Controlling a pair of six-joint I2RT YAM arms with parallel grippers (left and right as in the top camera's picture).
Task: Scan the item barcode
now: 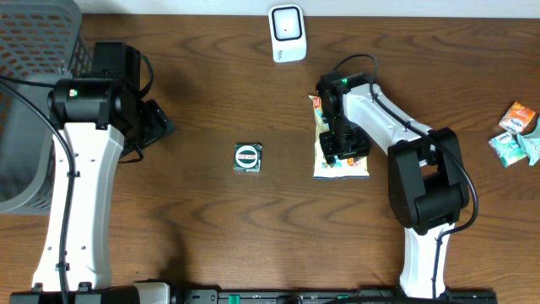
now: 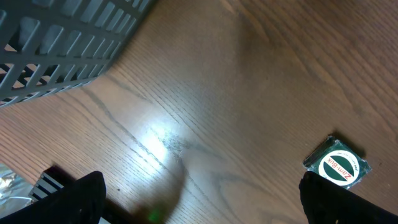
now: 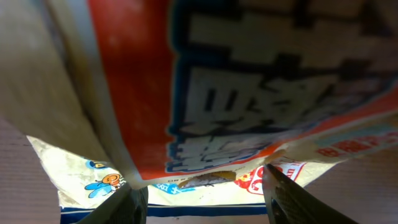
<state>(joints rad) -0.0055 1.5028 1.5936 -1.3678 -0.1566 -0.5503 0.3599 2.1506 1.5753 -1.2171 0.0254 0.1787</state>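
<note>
On the desk, the bag lay right of centre under the right gripper, whose fingers stood half apart astride it; whether they gripped, I couldn't tell. The left gripper gaped wide, empty. Better to pinch one edge squarely, so the barcode could face the scanner unbent. The bag looked white, crinkled, red-and-blue printed.

Dark brown wood grain on the table. Grey lattice on the basket, far left. White scanner with a dark window. White snack bag with a red panel and blue-edged white lettering. Dark green small packet with a round white-and-red label. At the right, orange packet beside teal-and-white packet.
</note>
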